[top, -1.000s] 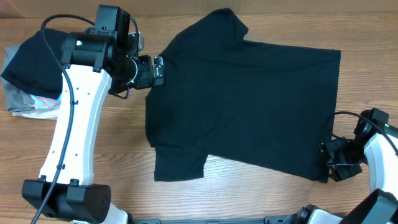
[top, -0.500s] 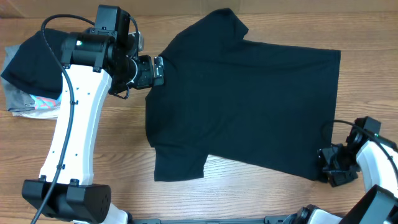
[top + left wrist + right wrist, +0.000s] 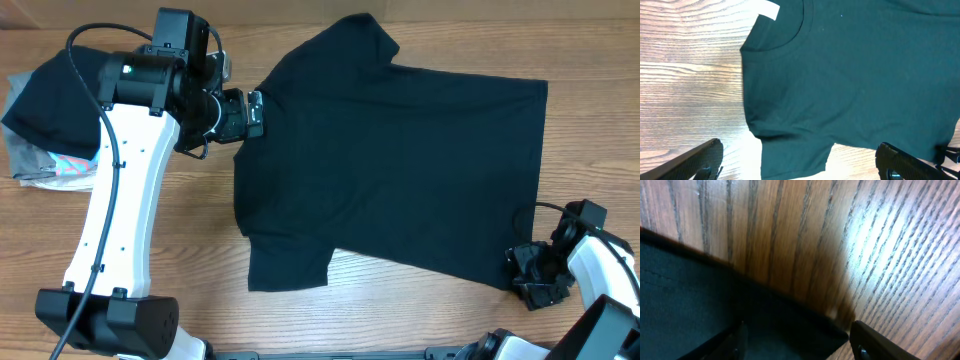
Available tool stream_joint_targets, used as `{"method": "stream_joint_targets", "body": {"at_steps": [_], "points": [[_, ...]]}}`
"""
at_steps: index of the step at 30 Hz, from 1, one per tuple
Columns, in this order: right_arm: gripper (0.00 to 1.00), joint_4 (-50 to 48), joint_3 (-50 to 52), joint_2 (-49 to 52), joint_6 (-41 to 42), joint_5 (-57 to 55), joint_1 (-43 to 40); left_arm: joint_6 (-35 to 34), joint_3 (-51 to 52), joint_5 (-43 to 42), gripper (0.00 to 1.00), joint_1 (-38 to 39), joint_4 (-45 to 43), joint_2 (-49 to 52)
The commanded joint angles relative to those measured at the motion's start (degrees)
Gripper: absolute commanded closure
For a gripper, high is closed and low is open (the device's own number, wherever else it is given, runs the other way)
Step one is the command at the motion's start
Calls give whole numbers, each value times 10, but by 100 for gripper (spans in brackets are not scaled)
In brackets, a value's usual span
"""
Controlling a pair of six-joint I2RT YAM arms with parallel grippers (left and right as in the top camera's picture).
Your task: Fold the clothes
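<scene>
Gaping wide, the left gripper [image 3: 250, 115] hangs over the black T-shirt [image 3: 400, 170]; the right gripper [image 3: 800, 337], parted, straddles its hem corner.

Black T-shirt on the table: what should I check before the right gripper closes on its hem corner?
1. Plain black short-sleeved T-shirt spread flat on the wooden table: ok.
2. Left gripper open, by the collar: ok.
3. Right gripper open, hem corner between its fingers: ok.
4. Right fingers low enough to catch the fabric: cannot tell.
5. Pile with a folded black garment on top apart from the shirt: ok.
</scene>
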State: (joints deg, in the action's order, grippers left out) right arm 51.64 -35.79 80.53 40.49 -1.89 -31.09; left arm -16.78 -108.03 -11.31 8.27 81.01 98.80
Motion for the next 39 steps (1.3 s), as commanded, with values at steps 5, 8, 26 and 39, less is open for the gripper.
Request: {"method": "stream_joint_targets", "body": {"at_steps": [5, 8, 26, 39], "points": [[43, -6, 10, 0, 3, -3, -2, -1, 0, -3, 0, 0, 0, 5], [55, -4, 10, 0, 2, -4, -2, -1, 0, -3, 0, 0, 0, 5], [96, -8, 14, 0, 2, -4, -2, -1, 0, -3, 0, 0, 0, 5], [96, -8, 14, 0, 3, -6, -2, -1, 0, -3, 0, 0, 0, 5]]}}
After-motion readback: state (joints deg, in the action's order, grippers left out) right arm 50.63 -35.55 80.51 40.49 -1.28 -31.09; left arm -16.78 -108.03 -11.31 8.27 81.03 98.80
